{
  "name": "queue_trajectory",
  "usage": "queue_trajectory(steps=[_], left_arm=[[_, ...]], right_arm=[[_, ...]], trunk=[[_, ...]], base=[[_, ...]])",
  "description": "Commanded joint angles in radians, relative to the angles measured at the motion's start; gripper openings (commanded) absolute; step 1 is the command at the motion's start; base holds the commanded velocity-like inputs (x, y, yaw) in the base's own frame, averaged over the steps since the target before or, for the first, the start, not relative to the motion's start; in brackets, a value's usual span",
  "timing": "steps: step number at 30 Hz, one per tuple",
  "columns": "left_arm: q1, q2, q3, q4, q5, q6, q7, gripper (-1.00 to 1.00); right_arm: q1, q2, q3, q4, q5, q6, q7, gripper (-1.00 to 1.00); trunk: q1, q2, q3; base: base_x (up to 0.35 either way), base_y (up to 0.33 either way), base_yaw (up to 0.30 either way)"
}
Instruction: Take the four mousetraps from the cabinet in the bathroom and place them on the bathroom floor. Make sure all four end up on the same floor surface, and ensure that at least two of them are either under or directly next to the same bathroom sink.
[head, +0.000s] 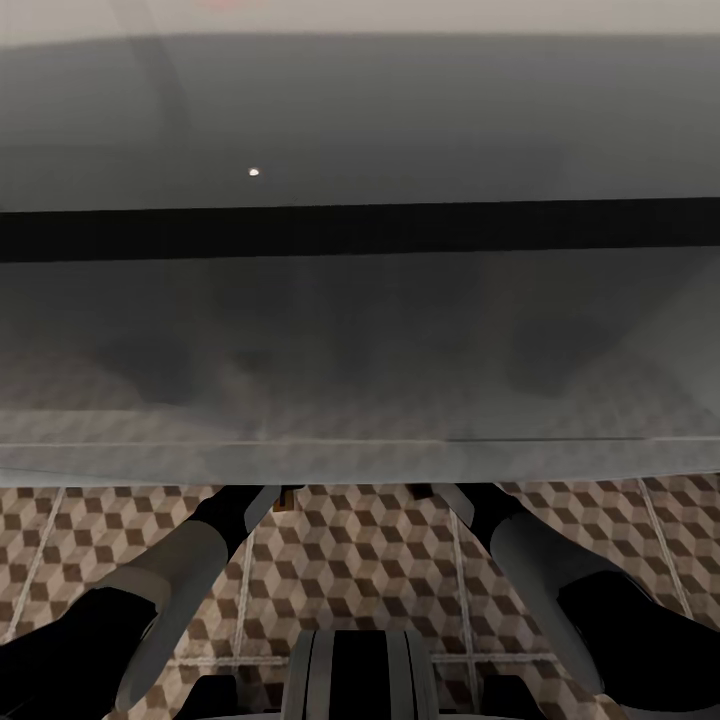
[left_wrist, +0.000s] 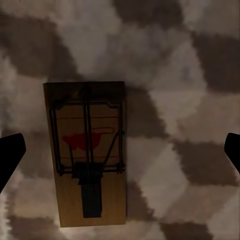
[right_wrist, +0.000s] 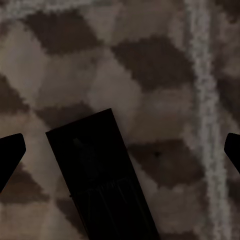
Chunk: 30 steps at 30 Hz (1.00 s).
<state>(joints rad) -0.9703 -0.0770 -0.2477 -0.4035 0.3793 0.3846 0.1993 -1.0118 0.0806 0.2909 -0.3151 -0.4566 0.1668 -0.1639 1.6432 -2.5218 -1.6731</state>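
A tan mousetrap (left_wrist: 90, 152) with dark wire and a red mark lies flat on the cube-patterned bathroom floor (left_wrist: 180, 100). My left gripper (left_wrist: 120, 150) hangs open above it, its dark fingertips (left_wrist: 11, 155) wide apart and touching nothing. A second mousetrap (right_wrist: 100, 180) lies in deep shadow on the floor (right_wrist: 150, 60), and over it my right gripper (right_wrist: 120, 150) is open too. In the head view both forearms (head: 190, 570) reach under the front edge of a wide pale slab (head: 360, 350), apparently the sink's vanity. A tan sliver (head: 287, 497) peeks out at that edge. The cabinet is out of view.
The pale slab spans the whole width of the head view, crossed by a dark band (head: 360, 230) further back. Patterned floor tiles (head: 360, 560) with pale grout lines show below its edge. My own base (head: 360, 675) sits at the bottom centre.
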Motion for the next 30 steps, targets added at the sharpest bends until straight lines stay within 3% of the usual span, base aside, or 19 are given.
queue_trajectory(steps=[1,9,30], left_arm=[[-0.073,0.000,-0.008,-0.003,0.009,0.004,0.010,1.00],[-0.073,0.000,-0.010,-0.003,0.009,0.002,0.018,1.00],[-0.073,0.001,-0.008,-0.004,0.009,-0.001,0.021,1.00]], right_arm=[[-0.004,-0.001,0.007,-0.002,-0.010,0.005,-0.008,1.00],[-0.004,-0.001,0.007,-0.002,-0.010,0.005,-0.008,1.00],[-0.004,-0.001,0.007,-0.002,-0.010,0.005,-0.008,1.00]], trunk=[[0.000,0.000,0.000],[0.000,0.000,0.000],[0.000,0.000,0.000]], base=[[-0.016,0.000,0.000],[-0.191,0.000,0.000],[-0.327,0.000,0.000]])
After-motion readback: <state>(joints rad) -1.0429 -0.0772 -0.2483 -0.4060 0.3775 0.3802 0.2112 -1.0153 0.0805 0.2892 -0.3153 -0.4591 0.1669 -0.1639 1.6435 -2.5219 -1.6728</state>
